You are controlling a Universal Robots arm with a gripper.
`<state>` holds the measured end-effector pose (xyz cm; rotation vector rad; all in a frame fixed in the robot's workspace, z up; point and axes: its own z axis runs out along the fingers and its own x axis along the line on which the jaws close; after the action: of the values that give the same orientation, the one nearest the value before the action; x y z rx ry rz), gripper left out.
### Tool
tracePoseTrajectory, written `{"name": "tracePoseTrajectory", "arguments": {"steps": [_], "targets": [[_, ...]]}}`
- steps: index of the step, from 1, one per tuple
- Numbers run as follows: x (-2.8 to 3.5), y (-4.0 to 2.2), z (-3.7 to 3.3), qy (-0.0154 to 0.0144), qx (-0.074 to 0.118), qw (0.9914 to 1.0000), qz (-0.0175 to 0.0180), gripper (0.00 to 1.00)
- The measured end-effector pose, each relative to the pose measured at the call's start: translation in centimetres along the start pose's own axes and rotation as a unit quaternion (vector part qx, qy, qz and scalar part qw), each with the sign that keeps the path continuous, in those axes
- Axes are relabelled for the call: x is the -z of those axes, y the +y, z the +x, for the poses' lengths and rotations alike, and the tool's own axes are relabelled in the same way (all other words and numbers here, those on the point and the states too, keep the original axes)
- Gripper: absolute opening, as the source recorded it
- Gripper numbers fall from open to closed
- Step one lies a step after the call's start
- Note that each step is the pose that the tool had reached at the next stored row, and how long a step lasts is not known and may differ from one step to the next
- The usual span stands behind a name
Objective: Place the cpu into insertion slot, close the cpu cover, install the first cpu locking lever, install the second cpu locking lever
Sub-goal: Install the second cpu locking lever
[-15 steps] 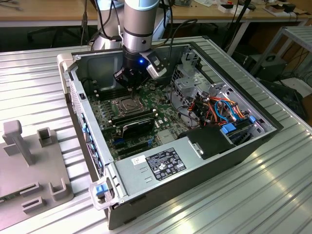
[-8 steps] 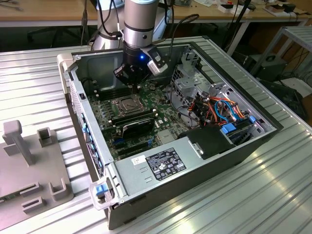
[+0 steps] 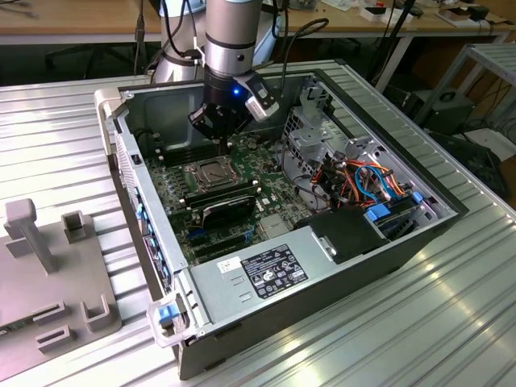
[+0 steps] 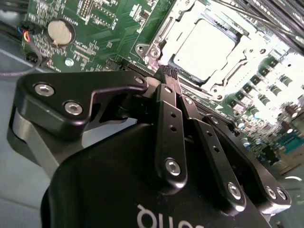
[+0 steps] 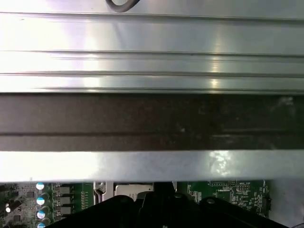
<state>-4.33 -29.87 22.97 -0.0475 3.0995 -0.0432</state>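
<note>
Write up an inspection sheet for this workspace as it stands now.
Surface: ribbed metal table carrying an open computer case.
Job's things: cpu sits in the slot; cover appears down around it; the levers' state cannot be told.
Clutter: grey fixture on the table at the exterior view's left.
Grippers: gripper shut, tips just beside the slot, nothing seen between them.
Cables: orange and blue cables bundled inside the case; black cable on the arm.
Surroundings: desks behind the table.
</note>
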Motion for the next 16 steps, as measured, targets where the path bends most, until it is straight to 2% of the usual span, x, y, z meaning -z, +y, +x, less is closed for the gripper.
{"name": "tracePoseTrajectory", "arguments": {"steps": [1, 3, 6, 8, 10, 16], "targets": [[0.00, 0.00, 0.00, -0.0003, 0.017, 0.99986, -0.0007, 0.11], [0.00, 0.00, 0.01, -0.0007, 0.033, 0.99944, -0.0014, 0.11], [0.00, 0.00, -0.01, -0.0008, 0.059, 0.99826, -0.0025, 0.11], [0.05, -0.01, -0.01, -0.0002, 0.061, 0.99817, -0.0018, 0.11], [0.62, -0.02, -0.04, 0.0001, 0.061, 0.99815, 0.0019, 0.11], [1.59, -0.15, -0.07, 0.0006, 0.061, 0.99812, 0.0071, 0.11]]}}
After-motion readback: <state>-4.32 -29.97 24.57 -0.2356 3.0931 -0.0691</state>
